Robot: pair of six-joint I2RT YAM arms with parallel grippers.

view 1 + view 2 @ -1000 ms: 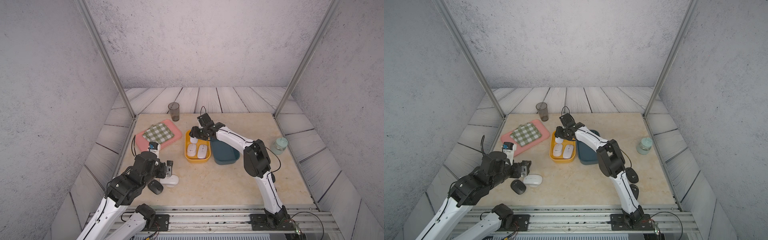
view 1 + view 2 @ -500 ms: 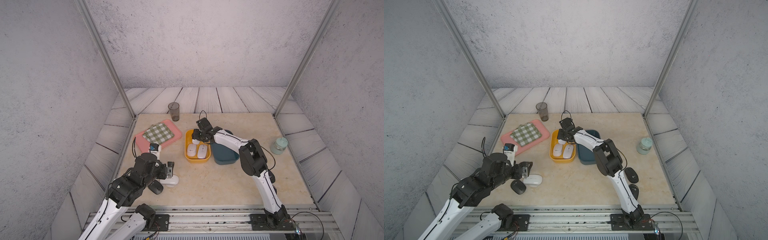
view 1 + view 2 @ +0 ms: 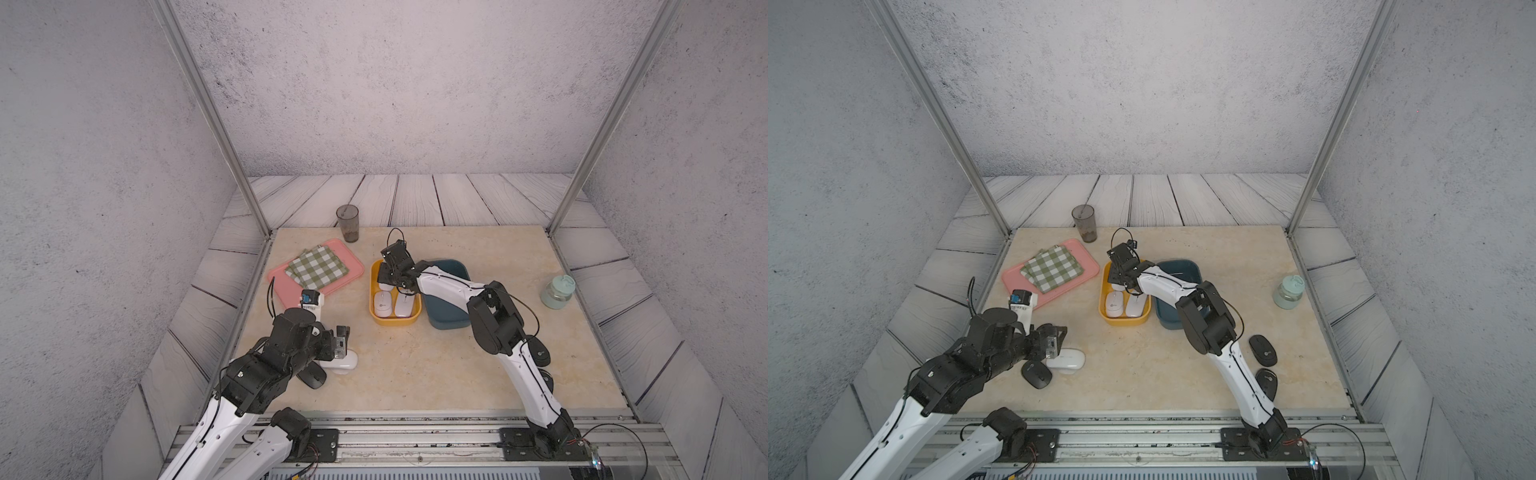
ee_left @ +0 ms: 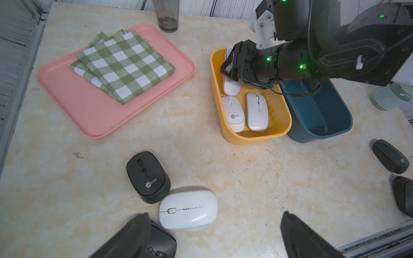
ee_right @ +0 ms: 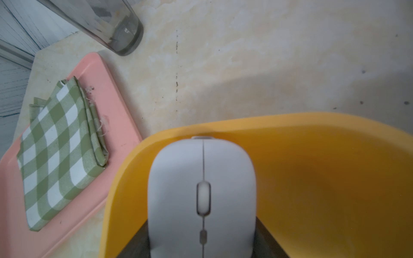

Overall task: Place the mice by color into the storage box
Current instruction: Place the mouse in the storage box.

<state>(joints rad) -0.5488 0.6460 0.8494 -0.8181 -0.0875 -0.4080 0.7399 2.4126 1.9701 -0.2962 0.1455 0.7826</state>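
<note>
Grey plaster walls are closing in a pale marble table (image 3: 415, 374). Two storage bins are sitting side by side on it, a yellow bin (image 3: 394, 321) and a blue bin (image 3: 446, 322), and nothing is showing inside the blue one.

The right tool (image 3: 390, 279) is reaching into the yellow bin's far end and pinching the held white mouse (image 5: 201, 189). That mouse is lying straight ahead of the tool, nose toward the bin wall and seemingly tilted against it. Two more white mice (image 4: 232, 114) are lying flat behind the tool, back toward its arm.

The step in hand is probably setting this mouse down. Doing it well is likely meaning lowering it until the floor is bearing it, staying clear of the pair behind, then spreading the jaws without dragging it.

The left tool (image 4: 215, 225) is hanging spread wide and gripping nothing. A loose white mouse (image 4: 188, 208) is lying just below it, between its fingers. One black mouse (image 4: 146, 176) appears to be touching the loose one, and another black mouse (image 4: 161, 245) is lying under one finger.
</note>
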